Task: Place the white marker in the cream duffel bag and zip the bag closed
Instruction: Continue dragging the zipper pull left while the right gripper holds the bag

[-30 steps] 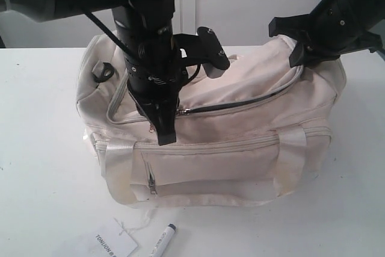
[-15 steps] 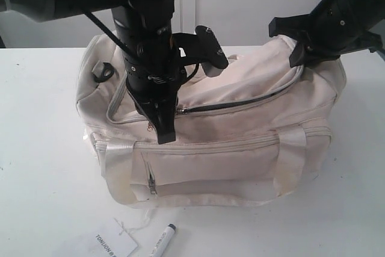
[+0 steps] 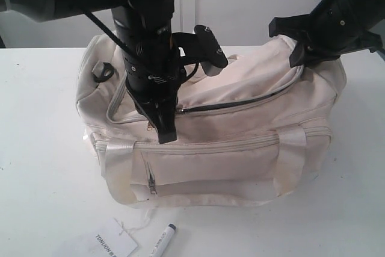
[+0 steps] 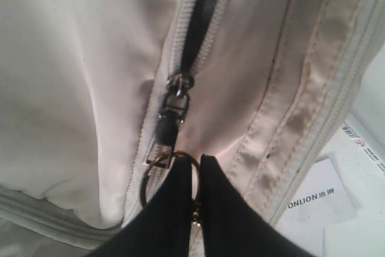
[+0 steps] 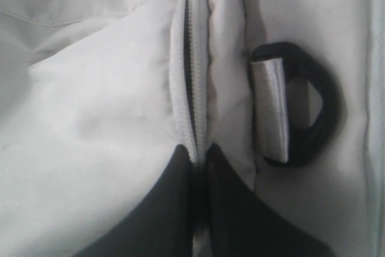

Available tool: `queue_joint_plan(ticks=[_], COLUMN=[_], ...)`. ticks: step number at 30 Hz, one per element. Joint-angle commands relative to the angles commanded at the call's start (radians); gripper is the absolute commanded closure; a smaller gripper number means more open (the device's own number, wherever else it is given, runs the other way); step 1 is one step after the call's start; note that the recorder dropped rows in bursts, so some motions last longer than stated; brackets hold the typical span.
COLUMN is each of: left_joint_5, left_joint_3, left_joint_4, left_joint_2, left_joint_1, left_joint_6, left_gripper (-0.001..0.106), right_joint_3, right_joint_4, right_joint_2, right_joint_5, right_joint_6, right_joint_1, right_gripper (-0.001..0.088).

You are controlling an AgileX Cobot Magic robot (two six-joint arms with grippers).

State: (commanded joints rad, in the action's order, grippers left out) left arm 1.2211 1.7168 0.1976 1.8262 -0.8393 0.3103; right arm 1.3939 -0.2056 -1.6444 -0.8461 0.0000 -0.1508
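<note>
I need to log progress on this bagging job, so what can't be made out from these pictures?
- Inside of the cream duffel bag: all views show only a dark zipper slit.
- white marker: exterior view, lower end cut off by the bottom edge; print too small.
- paper tag: same edge crops it.
- gold keyring: left wrist view, partly behind the left gripper.

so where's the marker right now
In the exterior view the marker lies on the table at the bottom edge, in front of the bag, just right of the paper tag.
</note>
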Motion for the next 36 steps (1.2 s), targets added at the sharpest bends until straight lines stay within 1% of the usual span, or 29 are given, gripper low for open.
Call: queue_joint_plan(ticks=[10,17,24,32,34,36], left_joint_5=[0.0,-0.077,-0.089,-0.132,-0.139,-0.147], left_joint_3=[0.0,0.0,0.0,0.0,0.0,0.0], left_joint_4=[-0.018,-0.046,-0.048,-0.091,-0.093,-0.096], left_joint_2=[-0.017,-0.071,-0.105,-0.111,-0.111,-0.111], left_joint_1=[0.0,0.0,0.0,0.0,0.0,0.0], left_joint_6=[0.0,0.0,0.0,0.0,0.0,0.0], left_gripper=[0.105,0.105,0.105,0.105,0.105,0.105], right_joint_3=[0.0,0.0,0.0,0.0,0.0,0.0], right_joint_4=[0.0,0.0,0.0,-0.002,-0.004,-0.004], right_joint_2=[0.0,0.0,0.0,0.0,0.0,0.0], right_joint_5=[0.0,0.0,0.0,-0.006,-0.009,-0.009], right_joint_6=[0.0,0.0,0.0,0.006,0.013,0.023], right_joint_1=[0.0,0.0,0.0,0.0,0.0,0.0], right_gripper=[0.0868,0.0868,0.0868,0.0865,0.0827,0.0756])
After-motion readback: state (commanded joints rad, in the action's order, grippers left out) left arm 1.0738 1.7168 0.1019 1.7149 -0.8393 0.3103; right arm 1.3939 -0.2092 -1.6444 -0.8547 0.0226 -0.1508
